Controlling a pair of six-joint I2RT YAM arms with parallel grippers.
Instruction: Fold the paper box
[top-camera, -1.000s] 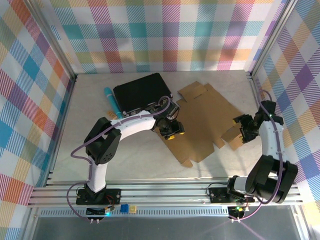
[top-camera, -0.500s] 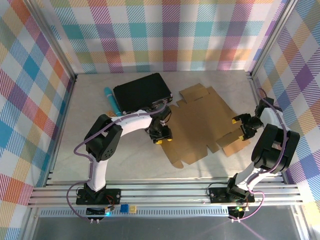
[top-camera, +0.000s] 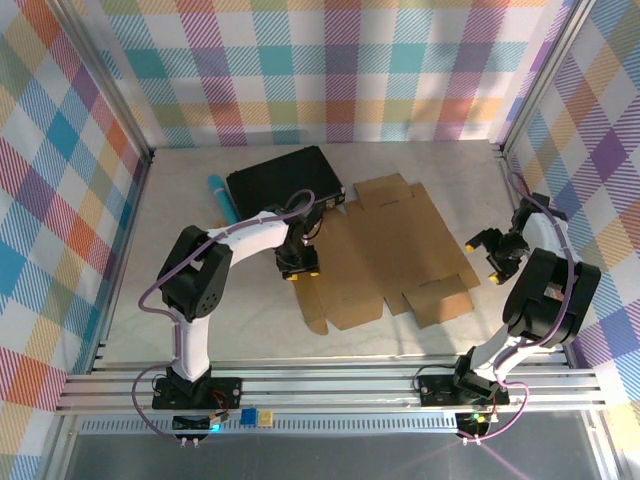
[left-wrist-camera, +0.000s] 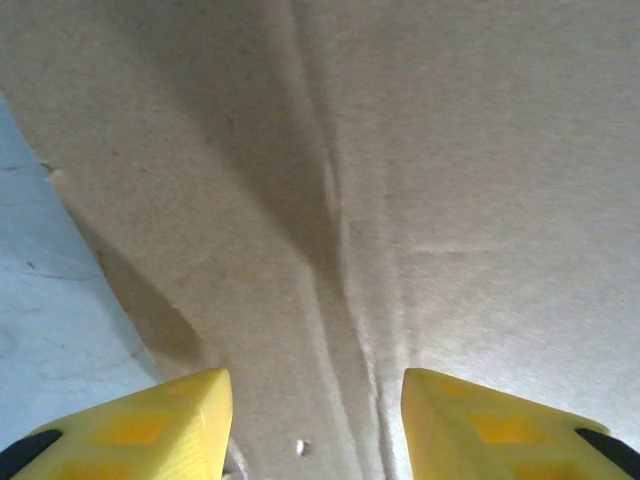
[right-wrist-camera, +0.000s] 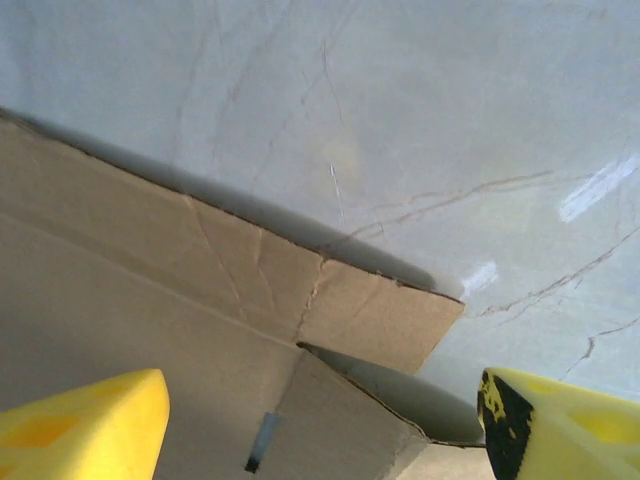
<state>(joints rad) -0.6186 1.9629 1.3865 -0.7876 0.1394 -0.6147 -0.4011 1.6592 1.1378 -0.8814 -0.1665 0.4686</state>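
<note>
The paper box (top-camera: 390, 250) lies flat and unfolded on the table (top-camera: 230, 310), a brown die-cut sheet spread across the middle of the surface with its flaps and tabs pointing outward on all sides. Its far left corner sits just beside a black case (top-camera: 280, 185), and a blue tube (top-camera: 221, 200) lies on the far side of that case, apart from the cardboard. The left gripper (top-camera: 300, 271) is down at the sheet's left edge. In the left wrist view its two yellow fingertips (left-wrist-camera: 150, 430) stand well apart over bare cardboard, where a crease line runs up between them and a strip of grey table shows at the left. Nothing is pinched between them, though whether the tips touch the sheet cannot be told. The right gripper (top-camera: 484, 258) hangs just beside the sheet's right edge. Its jaws are also spread wide and hold nothing, with one yellow finger (right-wrist-camera: 80, 425) at each lower corner of the right wrist view. Between those fingers a small side flap (right-wrist-camera: 380, 320) angles out from the box's edge, slightly raised and casting a shadow on the marbled tabletop. The creases in the main panel are visible — none of the panels stands upright.
</note>
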